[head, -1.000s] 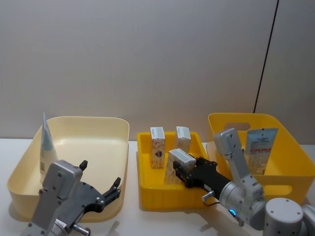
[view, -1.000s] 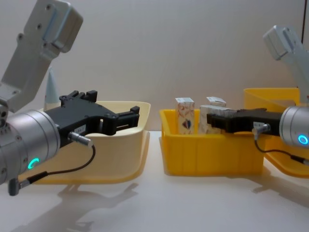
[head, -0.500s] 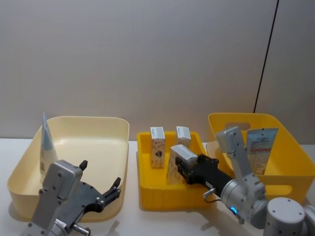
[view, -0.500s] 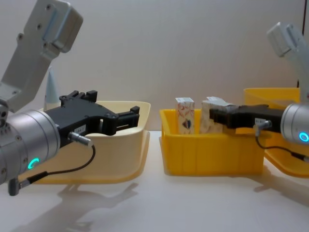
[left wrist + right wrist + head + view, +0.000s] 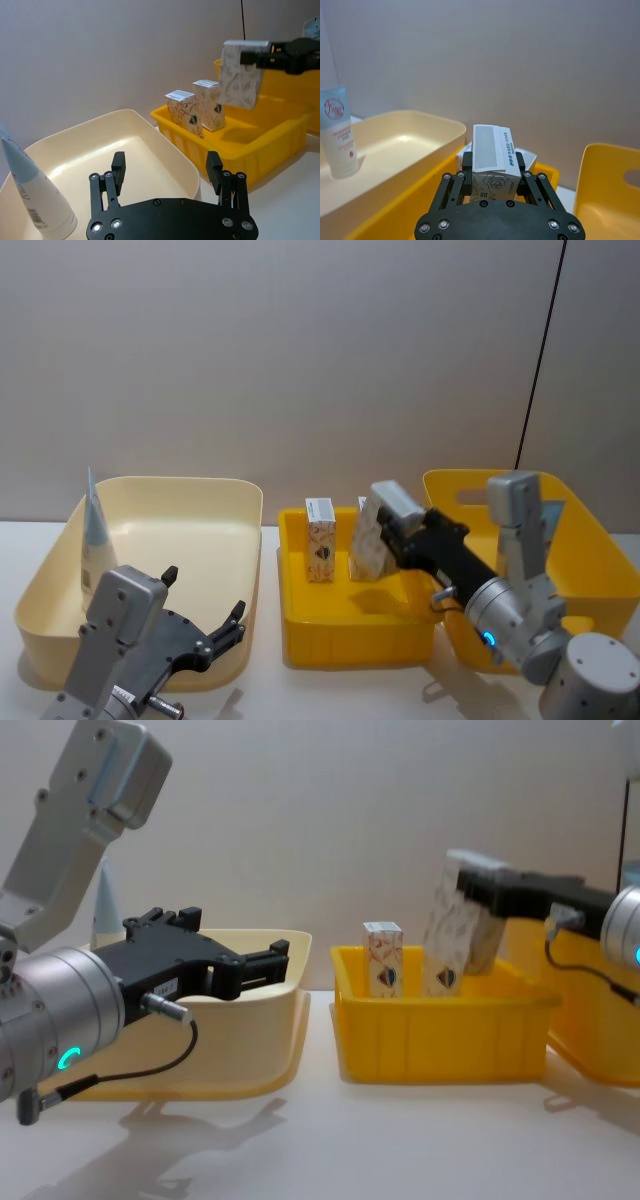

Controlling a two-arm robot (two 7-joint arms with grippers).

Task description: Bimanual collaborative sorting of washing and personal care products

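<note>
My right gripper [image 5: 398, 523] is shut on a marbled beige-white carton [image 5: 375, 532], holding it tilted in the air above the middle yellow bin [image 5: 350, 642]. The held carton [image 5: 492, 152] sits between the black fingers in the right wrist view, and it shows again as a tilted carton [image 5: 452, 928] in the chest view. Two more cartons [image 5: 184, 111] [image 5: 209, 97] stand upright in that bin. A pale blue tube [image 5: 96, 536] stands against the left wall of the cream bin [image 5: 170, 485]. My left gripper [image 5: 212, 636] hangs open and empty by that bin's front edge.
A taller yellow bin [image 5: 480, 481] stands at the right, behind my right arm. The three bins sit side by side on a white table [image 5: 330, 1140], with a plain wall behind them. Bare table lies in front of the bins.
My right gripper has lifted the carton up out of the middle yellow bin and carried it back and to the right. The left arm has stayed still.
</note>
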